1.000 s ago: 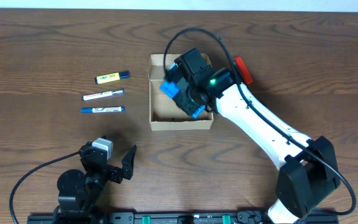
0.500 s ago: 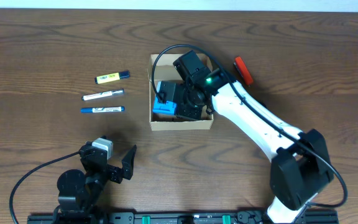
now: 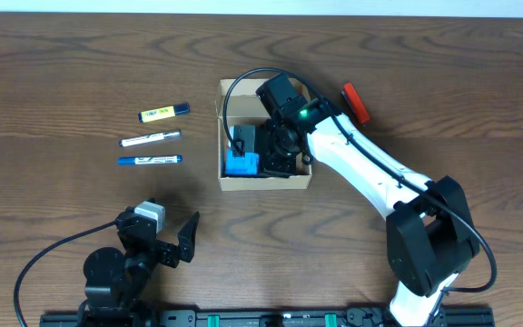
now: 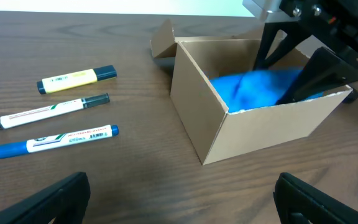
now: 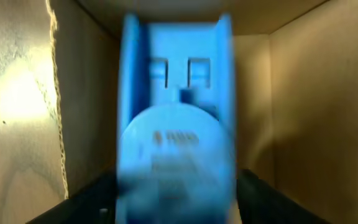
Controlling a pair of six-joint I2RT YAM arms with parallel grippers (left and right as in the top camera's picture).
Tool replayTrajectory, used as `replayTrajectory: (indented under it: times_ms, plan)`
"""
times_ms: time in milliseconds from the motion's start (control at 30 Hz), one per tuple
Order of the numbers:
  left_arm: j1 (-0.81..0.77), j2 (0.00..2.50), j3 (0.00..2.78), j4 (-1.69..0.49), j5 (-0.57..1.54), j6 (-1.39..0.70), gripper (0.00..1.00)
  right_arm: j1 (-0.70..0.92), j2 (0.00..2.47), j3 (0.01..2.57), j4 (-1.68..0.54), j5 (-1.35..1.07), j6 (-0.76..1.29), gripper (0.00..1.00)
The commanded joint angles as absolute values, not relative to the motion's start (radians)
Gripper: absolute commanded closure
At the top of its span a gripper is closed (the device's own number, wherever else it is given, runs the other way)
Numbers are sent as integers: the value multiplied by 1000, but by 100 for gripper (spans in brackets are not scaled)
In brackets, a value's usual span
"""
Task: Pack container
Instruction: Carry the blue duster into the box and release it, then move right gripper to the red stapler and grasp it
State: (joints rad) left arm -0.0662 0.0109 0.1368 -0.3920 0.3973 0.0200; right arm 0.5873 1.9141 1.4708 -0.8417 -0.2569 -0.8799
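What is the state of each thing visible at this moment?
container: lid open, blue plastic piece inside.
blue plastic piece: being released, inside the container.
right gripper: opening around the blue plastic piece.
left gripper: open, empty.
yellow marker, white marker, blue marker: capped, outside the container.
red item: outside, beside the container.

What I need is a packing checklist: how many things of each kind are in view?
Marker pens: 3 (yellow pen, white pen, blue pen)
Cardboard box: 1
Blue plastic object inside the box: 1
Red object beside the box: 1
Total: 6
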Motion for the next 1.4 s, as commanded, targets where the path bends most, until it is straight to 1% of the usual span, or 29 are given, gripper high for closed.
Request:
replayTrajectory:
  times_ms: [0,100,300,400,533,700,867,1000,1167,1367]
  plan:
    - [-60,4,116,-391,411,22,5,580,1915,1474,-837,-289,-884,31]
    - [-60,4,116,-391,411,23,4,580,1914,1493,-847,-289,-855,28]
    - [-60,4,116,-391,411,22,5,574,1868,1606,-941,-286,-785,34]
    - [-60,4,116,-391,411,23,5,547,1816,1675,-965,-247,-712,32]
    - [-60,4,116,-391,411,23,5,471,1739,1707,-949,-209,-637,29]
    - [-60,4,116,-391,411,23,5,299,1708,1705,-947,-206,-580,25]
    - [-60,4,116,-391,411,23,5,158,1760,1698,-949,-207,-580,24]
    - [-60,4,116,-391,412,23,5,88,1836,1698,-896,-207,-561,24]
    - [-60,4,116,-391,411,22,4,39,1961,1698,-819,-208,-501,23]
    - [-60,4,116,-391,412,23,5,30,2103,1698,-781,-206,-456,24]
